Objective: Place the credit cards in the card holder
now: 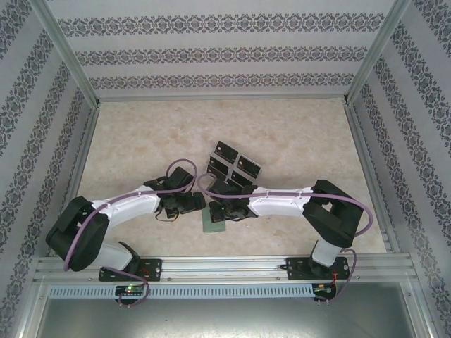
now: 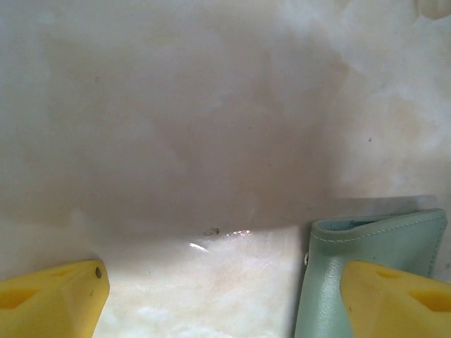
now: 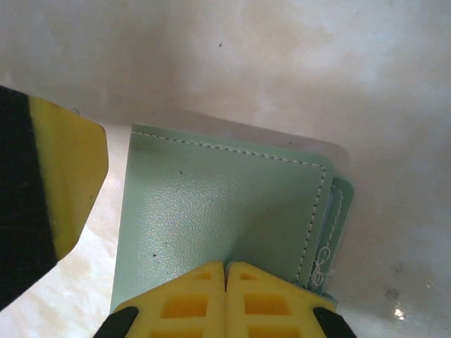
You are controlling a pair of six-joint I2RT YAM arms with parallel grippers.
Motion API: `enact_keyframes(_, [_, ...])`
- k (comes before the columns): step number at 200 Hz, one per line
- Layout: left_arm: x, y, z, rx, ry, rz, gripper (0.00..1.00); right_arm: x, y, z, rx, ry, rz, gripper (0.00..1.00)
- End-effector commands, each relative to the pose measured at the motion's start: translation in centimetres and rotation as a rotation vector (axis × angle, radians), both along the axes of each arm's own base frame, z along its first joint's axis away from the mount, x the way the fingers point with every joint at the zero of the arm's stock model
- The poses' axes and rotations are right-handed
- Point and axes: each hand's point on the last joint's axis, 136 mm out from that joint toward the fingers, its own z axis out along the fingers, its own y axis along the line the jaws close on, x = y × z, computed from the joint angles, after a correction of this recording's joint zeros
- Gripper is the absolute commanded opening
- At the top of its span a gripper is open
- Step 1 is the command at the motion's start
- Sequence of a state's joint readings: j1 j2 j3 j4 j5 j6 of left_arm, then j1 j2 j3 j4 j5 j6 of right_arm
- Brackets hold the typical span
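Just left of centre, yellow-fingered left gripper [image 2: 225,299] spread wide above the pale marbled tabletop [image 2: 176,105], its one finger overlapping the stitched edge of the small grey-green, soft-covered rectangular card holder [image 3: 225,204]. Holder lying flat near the table's front, between the two arms. On its cover, yellow-fingered right gripper [image 3: 225,282] pressed together, finger against finger, tips down on the leather. Farther back and slightly right, thin black rectangular credit cards [image 1: 234,165] clustered, apart from the holder.
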State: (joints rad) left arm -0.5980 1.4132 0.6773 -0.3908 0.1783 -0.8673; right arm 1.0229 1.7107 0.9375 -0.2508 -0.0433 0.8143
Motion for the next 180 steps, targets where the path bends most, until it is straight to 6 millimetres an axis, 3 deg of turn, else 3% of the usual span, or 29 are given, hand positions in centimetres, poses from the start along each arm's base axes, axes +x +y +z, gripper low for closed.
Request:
enact_keyframes(1, [-0.1, -1.1, -0.9, 0.0, 0.004, -0.058, 0.87, -0.8, -2.1, -2.5, -0.079, 0.052, -0.025, 0.0])
enact_keyframes(113, [-2.7, -0.8, -5.5, 0.18, 0.152, -0.154, 0.88, -0.8, -1.2, -1.6, 0.049, 0.075, -0.021, 0.0])
enact_keyframes(180, [-3.5, -0.4, -7.2, 0.197, 0.19, -0.151, 0.86, -0.5, -1.1, 0.9, 0.273, 0.076, -0.042, 0.0])
